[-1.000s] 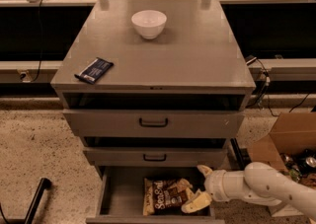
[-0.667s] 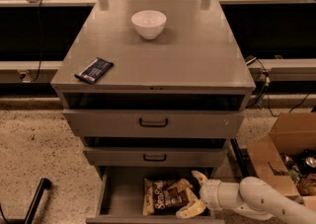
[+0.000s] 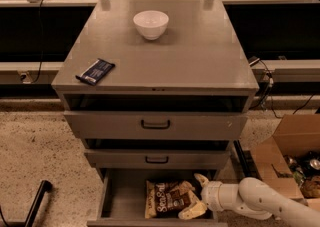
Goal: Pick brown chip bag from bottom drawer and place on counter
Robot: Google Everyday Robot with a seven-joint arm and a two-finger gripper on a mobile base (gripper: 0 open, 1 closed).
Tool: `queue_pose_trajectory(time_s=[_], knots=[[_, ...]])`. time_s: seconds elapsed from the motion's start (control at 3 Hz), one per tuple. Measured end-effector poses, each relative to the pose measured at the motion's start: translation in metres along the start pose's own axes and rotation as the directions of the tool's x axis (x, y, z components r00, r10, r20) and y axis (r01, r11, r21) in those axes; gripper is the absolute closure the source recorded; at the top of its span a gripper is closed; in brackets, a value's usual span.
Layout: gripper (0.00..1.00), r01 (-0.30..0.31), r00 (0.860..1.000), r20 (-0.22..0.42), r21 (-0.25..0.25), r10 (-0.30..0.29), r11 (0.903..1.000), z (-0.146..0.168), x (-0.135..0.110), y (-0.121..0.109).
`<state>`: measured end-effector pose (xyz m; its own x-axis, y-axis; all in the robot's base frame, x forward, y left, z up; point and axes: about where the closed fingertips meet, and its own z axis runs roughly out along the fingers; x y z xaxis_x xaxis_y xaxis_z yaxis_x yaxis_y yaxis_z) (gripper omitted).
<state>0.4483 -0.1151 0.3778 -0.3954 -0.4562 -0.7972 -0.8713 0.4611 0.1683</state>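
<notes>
The brown chip bag (image 3: 167, 198) lies flat in the open bottom drawer (image 3: 120, 196), right of its middle, white lettering facing up. My gripper (image 3: 196, 196) reaches in from the right on a white arm and sits at the bag's right edge. One cream finger (image 3: 201, 179) points up behind the bag, the other (image 3: 191, 212) lies over its lower right corner. The fingers are spread apart and nothing is lifted. The counter (image 3: 200, 56) above is flat grey metal.
A white bowl (image 3: 151, 24) stands at the counter's back middle. A dark blue wrapper (image 3: 95, 71) lies at its front left. Two shut drawers with black handles (image 3: 155, 124) sit above the open one. An open cardboard box (image 3: 295, 156) stands on the floor at right.
My arm has moved lower and left, bringing the gripper further into the drawer against the bag's right edge. The bag has not visibly moved.
</notes>
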Motion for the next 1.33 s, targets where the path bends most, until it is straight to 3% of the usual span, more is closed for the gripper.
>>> queue_pose_trajectory(time_s=[0.67, 1.33], knots=[[0.00, -0.019, 0.999, -0.047, 0.060, 0.022, 0.9980, 0.033, 0.068, -0.028], [0.00, -0.005, 0.997, -0.074, 0.101, 0.012, 0.9948, 0.076, 0.099, -0.057]])
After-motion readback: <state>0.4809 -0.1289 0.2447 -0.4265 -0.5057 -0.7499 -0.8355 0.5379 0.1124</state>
